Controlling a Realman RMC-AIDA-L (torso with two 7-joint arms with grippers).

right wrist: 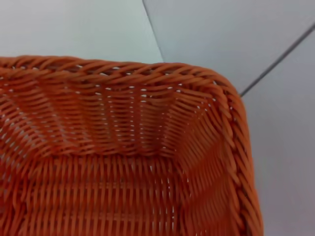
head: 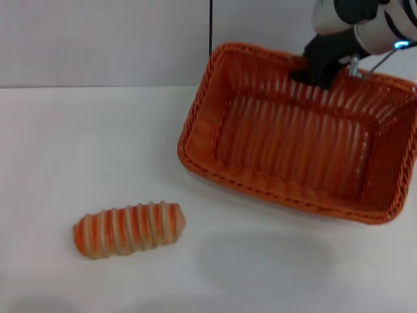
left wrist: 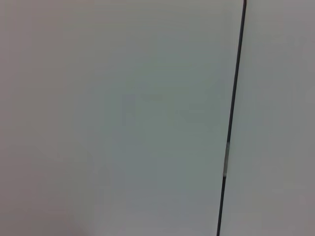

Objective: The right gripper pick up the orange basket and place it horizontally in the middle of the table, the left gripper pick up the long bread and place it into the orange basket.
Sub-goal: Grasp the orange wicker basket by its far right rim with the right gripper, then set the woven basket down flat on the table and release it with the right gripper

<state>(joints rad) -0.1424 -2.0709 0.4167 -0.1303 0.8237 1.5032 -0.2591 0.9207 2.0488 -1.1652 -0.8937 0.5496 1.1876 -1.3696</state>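
Note:
The orange basket (head: 197, 134) is at the right of the head view, tilted, with a faint shadow on the table (head: 78, 143) in front of it. My right gripper (head: 319, 73) is shut on the basket's far rim, one black finger inside the wall. The right wrist view looks down into a corner of the basket (right wrist: 123, 128), which holds nothing. The long bread (head: 129, 229), striped orange and cream, lies on the table at the front left, well apart from the basket. My left gripper is out of view.
A grey wall with a thin black vertical line (head: 210, 26) stands behind the table. The left wrist view shows only this wall and line (left wrist: 231, 123).

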